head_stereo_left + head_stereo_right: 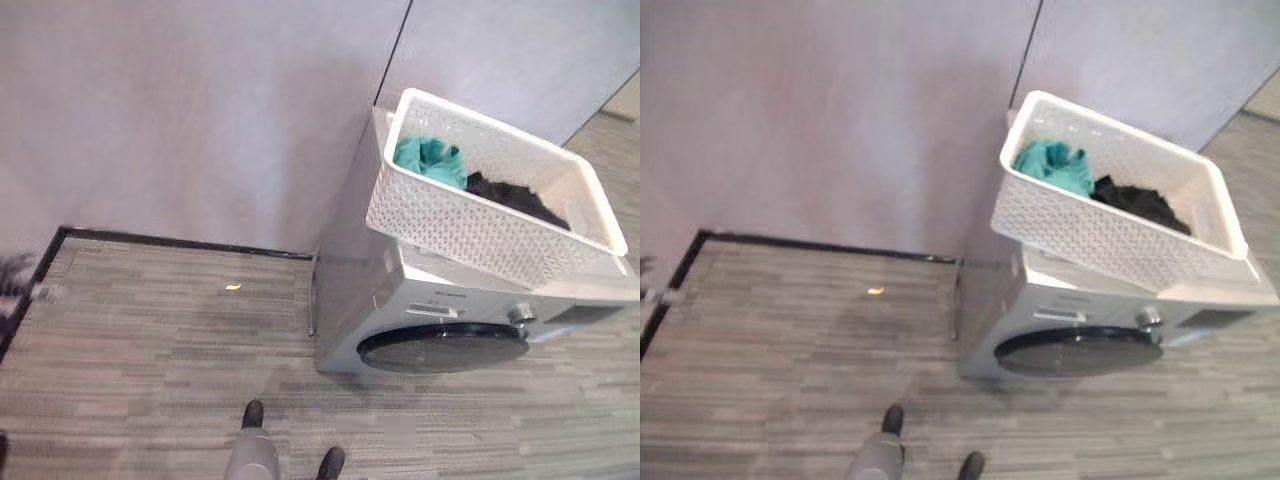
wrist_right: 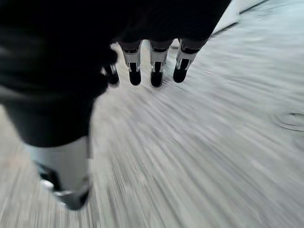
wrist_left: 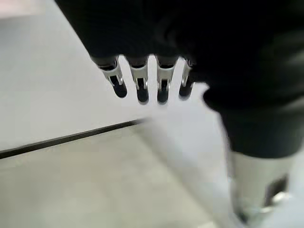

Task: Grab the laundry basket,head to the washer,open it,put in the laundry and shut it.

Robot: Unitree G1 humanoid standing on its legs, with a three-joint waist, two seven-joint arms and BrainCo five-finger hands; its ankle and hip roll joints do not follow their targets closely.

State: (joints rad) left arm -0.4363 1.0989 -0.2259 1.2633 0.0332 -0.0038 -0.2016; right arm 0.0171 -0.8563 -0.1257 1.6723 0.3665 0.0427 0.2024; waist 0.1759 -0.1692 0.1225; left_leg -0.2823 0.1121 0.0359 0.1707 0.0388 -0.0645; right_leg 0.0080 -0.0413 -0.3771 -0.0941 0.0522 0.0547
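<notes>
The white laundry basket (image 1: 480, 225) with teal and black laundry (image 1: 432, 163) sits atop the washer (image 1: 400, 310), its door (image 1: 442, 347) closed, while the left hand (image 3: 142, 80) and right hand (image 2: 152, 61) hang with fingers relaxed, holding nothing.

White perforated plastic laundry basket (image 1: 470, 225) sits on top of silver front-loading washer (image 1: 400, 300), well apart from both hands. Teal cloth (image 1: 430, 162) and black cloth (image 1: 515, 195) lie inside basket, side by side. Washer stands against grey wall (image 1: 200, 110). Small yellow scrap (image 1: 232, 287) on striped grey floor (image 1: 150, 340), left of washer.
</notes>
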